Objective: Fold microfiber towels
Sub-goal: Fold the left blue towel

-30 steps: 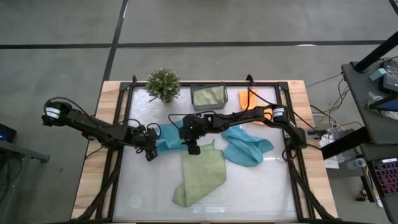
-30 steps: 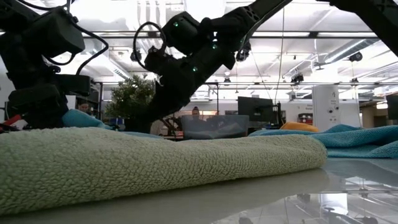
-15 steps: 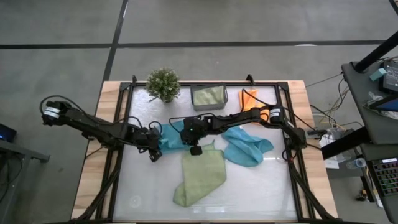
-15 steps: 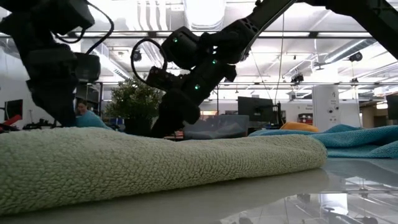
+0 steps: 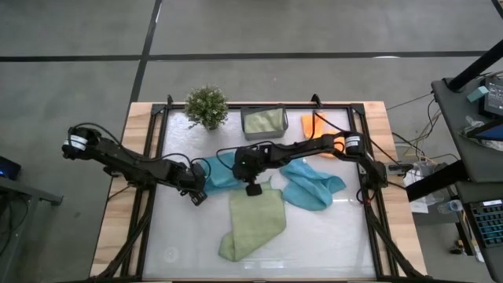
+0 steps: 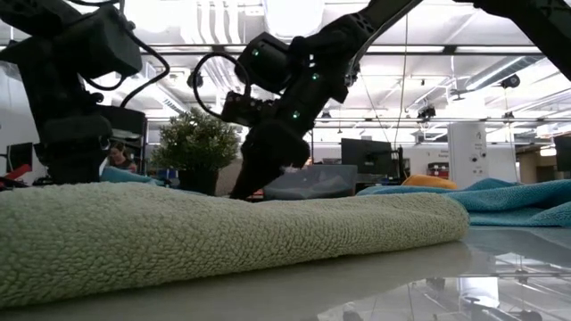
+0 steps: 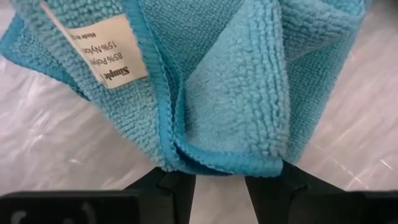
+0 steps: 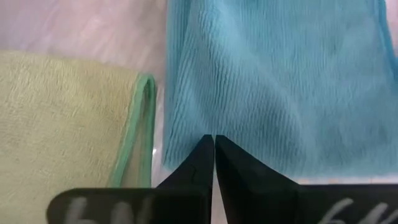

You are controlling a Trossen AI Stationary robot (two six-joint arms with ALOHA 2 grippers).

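Observation:
A crumpled teal-blue towel (image 5: 220, 174) lies on the white table top between my two grippers. My right gripper (image 5: 253, 189) is shut at its right near edge (image 8: 213, 140), right beside the light green towel (image 5: 253, 224) that lies flat toward the near edge. My left gripper (image 5: 198, 194) is open at the teal towel's left end. A folded edge of that towel (image 7: 217, 163), below its white label (image 7: 102, 53), lies just before the gap (image 7: 221, 177); whether the fingers touch it I cannot tell. My right gripper is shut on the teal towel close to its near edge (image 8: 214, 127), not far from a corner. The fingers come slanting down from the table's far right. Creases in the cloth run toward the fingertips (image 8: 202, 152). The towel lies on the table; one layer or several, I cannot tell.
A second teal towel (image 5: 312, 185) lies right of the green one. An orange towel (image 5: 314, 124), a grey bin (image 5: 263, 122) with a green cloth in it and a potted plant (image 5: 207, 106) stand along the far edge. A dark frame (image 5: 369, 196) borders the table top.
My right gripper has shut and tipped further down at the teal towel's edge. My left gripper has stayed at the teal towel's left end, with its fingers still open.

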